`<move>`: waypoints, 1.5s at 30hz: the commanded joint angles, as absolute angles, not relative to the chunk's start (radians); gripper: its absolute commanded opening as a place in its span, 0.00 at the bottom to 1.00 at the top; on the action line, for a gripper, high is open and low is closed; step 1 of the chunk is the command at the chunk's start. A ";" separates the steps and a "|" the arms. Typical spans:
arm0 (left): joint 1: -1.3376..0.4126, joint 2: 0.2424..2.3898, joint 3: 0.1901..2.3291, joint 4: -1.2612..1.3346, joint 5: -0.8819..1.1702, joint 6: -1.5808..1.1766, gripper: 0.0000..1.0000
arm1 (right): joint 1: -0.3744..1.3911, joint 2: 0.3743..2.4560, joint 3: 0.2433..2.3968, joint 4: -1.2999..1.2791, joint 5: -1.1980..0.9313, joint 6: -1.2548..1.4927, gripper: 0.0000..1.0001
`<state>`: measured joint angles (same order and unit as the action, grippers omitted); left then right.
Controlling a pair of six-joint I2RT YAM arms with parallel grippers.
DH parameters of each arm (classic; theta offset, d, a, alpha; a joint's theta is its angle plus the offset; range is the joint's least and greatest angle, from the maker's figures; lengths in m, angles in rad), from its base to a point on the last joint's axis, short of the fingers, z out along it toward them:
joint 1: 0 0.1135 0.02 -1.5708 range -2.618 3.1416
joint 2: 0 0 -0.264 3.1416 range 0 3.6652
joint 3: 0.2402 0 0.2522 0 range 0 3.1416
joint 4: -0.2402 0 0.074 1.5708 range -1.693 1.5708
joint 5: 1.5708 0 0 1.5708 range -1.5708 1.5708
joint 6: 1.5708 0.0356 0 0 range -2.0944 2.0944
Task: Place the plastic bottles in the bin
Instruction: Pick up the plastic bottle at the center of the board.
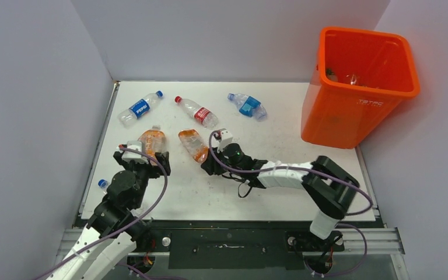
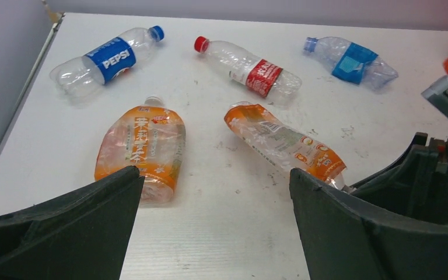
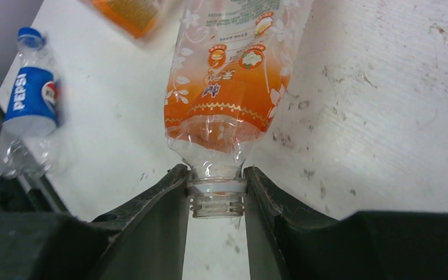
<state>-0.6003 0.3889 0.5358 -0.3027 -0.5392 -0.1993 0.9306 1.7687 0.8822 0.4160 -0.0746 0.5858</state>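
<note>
The pick-up step was judged to be in hand: an uncapped orange-labelled bottle (image 3: 233, 87), held up off the table (image 1: 280, 140), was clenched at its threaded neck by the right gripper (image 3: 217, 189). The left gripper (image 2: 214, 172) was seen spread wide and empty, near a second orange bottle (image 2: 143, 149). Next, a further lift and a carry rightward over the rim of the bin (image 1: 338, 116), well apart at the far right, were called for.
</note>
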 commanded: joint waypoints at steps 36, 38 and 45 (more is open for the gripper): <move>-1.063 0.865 0.527 0.064 -0.117 0.750 0.92 | 0.973 0.963 0.969 -0.520 -0.367 0.488 0.05; -1.071 0.867 0.523 0.078 -0.124 0.751 0.85 | 0.973 0.955 0.972 -0.512 -0.384 0.494 0.05; -1.077 0.858 0.528 0.139 -0.140 0.681 0.39 | 0.974 0.954 0.970 -0.476 -0.427 0.512 0.05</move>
